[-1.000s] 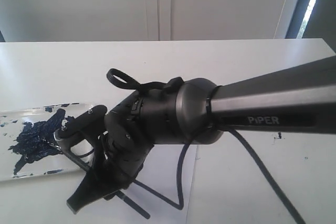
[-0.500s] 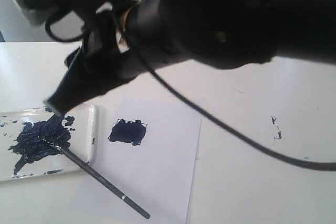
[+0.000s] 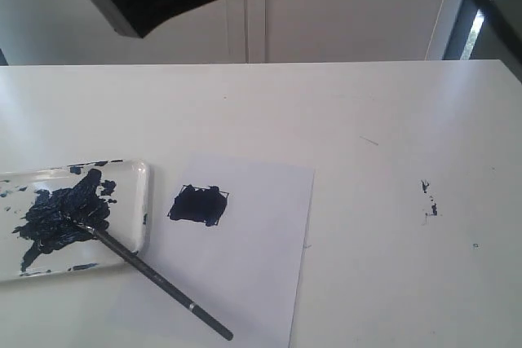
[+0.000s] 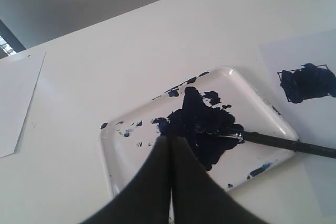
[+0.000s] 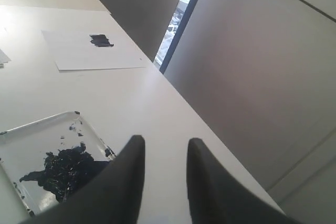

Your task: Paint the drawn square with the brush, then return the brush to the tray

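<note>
The brush [image 3: 155, 279] lies free, its navy bristles in the paint blotch of the tray [image 3: 143, 201] and its black handle slanting over the rim onto the white paper. The drawn square [image 3: 198, 205] is filled with blotchy navy paint. My right gripper [image 3: 122, 6] hangs high above the table, far from the brush. In the right wrist view it [image 5: 163, 145] is open and empty, with the tray [image 5: 31, 135] and square [image 5: 100, 40] far below. My left gripper [image 4: 170, 139] is shut on nothing, well above table height and outside the exterior view.
The white paper sheet [image 3: 261, 234] lies right of the tray. A second sheet [image 4: 16, 98] lies beyond the tray's other side. Small dark specks [image 3: 428, 189] mark the tabletop at the right. A wall and window frame stand behind the table.
My right arm has risen from low over the tray and paper to the top of the exterior view. The brush stays behind, bristles in the tray.
</note>
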`<action>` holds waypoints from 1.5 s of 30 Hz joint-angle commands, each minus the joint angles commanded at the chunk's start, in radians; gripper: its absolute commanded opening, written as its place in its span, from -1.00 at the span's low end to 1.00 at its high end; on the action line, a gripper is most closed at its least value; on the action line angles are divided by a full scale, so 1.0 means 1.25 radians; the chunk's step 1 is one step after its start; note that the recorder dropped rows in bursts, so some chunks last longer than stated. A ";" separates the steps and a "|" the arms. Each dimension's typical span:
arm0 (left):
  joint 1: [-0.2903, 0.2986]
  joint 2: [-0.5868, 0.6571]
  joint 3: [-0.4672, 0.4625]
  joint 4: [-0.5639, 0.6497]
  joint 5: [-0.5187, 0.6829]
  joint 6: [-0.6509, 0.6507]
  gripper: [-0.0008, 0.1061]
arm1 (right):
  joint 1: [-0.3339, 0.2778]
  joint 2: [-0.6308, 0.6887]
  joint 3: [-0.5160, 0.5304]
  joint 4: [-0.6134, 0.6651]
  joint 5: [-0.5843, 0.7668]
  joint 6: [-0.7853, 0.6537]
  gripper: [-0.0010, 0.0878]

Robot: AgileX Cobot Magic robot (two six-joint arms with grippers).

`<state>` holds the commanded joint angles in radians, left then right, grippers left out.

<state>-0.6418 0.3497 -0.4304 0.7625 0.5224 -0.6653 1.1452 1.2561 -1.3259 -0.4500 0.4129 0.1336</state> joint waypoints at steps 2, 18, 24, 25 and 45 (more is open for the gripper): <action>0.000 0.000 0.000 0.000 0.000 0.000 -0.99 | 0.000 0.000 0.000 0.000 0.000 0.000 -0.37; 0.012 -0.001 0.000 0.000 -0.008 0.000 -0.99 | -0.008 -0.021 0.000 0.002 0.000 0.000 -0.37; 0.140 -0.002 0.000 0.000 -0.045 0.000 -0.99 | -0.096 -0.090 0.000 0.005 0.000 0.001 -0.37; 0.147 -0.003 0.000 0.000 -0.045 0.000 -0.99 | -0.121 -0.106 0.000 0.005 0.000 0.001 -0.37; 0.330 -0.066 0.000 0.000 -0.047 0.000 -0.99 | -0.601 -0.488 0.001 0.003 0.008 0.001 -0.37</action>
<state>-0.2289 0.2673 -0.4304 0.7625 0.4641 -0.6653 0.3939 0.6464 -1.3241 -0.4457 0.4232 0.1354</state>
